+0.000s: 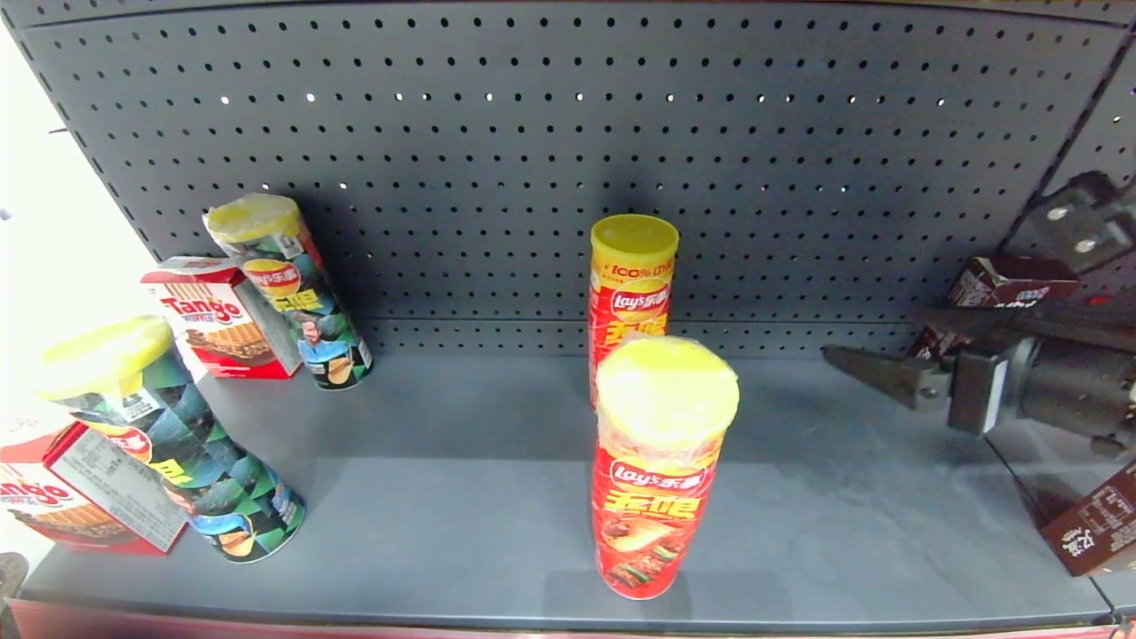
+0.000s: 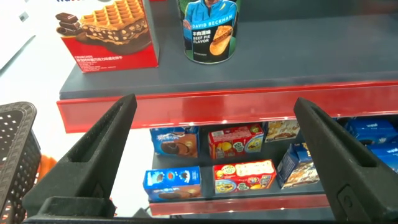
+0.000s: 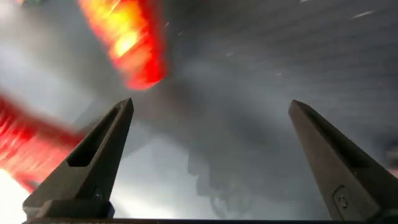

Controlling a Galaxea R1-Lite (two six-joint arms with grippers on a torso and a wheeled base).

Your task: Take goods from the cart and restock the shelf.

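Two red chip cans with yellow lids stand mid-shelf, one near the front (image 1: pixel 664 470) and one behind it (image 1: pixel 632 293) close to the pegboard. My right gripper (image 1: pixel 865 368) hovers over the grey shelf (image 1: pixel 461 479) to their right, pointing toward them. In the right wrist view it (image 3: pixel 211 104) is open with nothing between its fingers, and a blurred red can (image 3: pixel 127 43) lies ahead. My left gripper (image 2: pixel 216 101) is open and empty, below and in front of the shelf's red front edge (image 2: pixel 186 106).
At the shelf's left are two green chip cans (image 1: pixel 288 288) (image 1: pixel 169 444) and two wafer boxes (image 1: pixel 222 315) (image 1: pixel 71 497). Brown boxes (image 1: pixel 1003 284) (image 1: pixel 1096 524) sit at the right. A black basket (image 2: pixel 15 149) and lower shelves of cookie boxes (image 2: pixel 239 158) appear below.
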